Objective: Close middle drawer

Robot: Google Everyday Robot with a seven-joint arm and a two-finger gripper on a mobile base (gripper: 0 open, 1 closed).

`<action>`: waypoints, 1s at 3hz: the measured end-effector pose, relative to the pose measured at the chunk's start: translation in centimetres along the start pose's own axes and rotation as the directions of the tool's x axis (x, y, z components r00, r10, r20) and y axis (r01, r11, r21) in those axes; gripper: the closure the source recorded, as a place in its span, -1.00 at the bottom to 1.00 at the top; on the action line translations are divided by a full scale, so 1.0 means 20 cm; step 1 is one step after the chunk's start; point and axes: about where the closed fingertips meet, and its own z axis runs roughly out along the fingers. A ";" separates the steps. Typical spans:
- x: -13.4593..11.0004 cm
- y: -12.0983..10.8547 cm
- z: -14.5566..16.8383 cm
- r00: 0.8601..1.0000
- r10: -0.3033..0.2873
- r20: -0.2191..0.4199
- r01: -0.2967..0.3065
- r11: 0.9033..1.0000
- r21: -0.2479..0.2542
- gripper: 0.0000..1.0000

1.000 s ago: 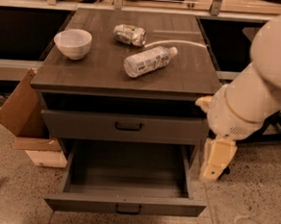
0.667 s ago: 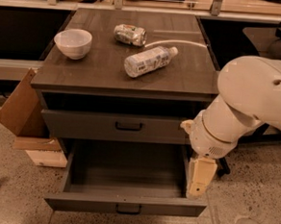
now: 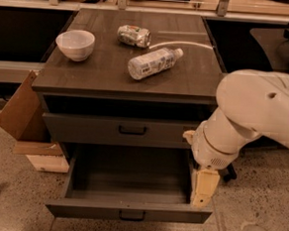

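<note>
The middle drawer (image 3: 93, 209) is pulled far out of the dark grey cabinet (image 3: 112, 83). It has a low front panel with a small black bar handle (image 3: 131, 215), and its long grey box is empty. My gripper (image 3: 201, 200) is a beige piece that hangs down from the big white arm (image 3: 253, 115). It sits at the drawer's right side wall, near the front right corner. I cannot tell whether it touches the drawer.
Above is a taller-fronted drawer (image 3: 84, 129) with a bigger handle, nearly shut. The cabinet top holds a white bowl (image 3: 75, 44), a crushed can (image 3: 133, 35), a lying plastic bottle (image 3: 153, 63) and a white cable (image 3: 189, 43). An open cardboard box (image 3: 21, 106) stands on the floor at the left.
My arm has swung left and down, bringing the gripper from beside the cabinet to the open drawer's right front corner. The drawer has not visibly moved.
</note>
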 end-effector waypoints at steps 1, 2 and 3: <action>0.06 0.03 0.17 0.999 -0.049 -0.002 0.049 0.999 0.005 -1.00; 0.10 0.09 0.39 0.996 -0.085 0.036 0.085 0.996 -0.012 -0.62; 0.13 0.14 0.58 0.992 -0.098 0.083 0.100 0.995 -0.023 -0.16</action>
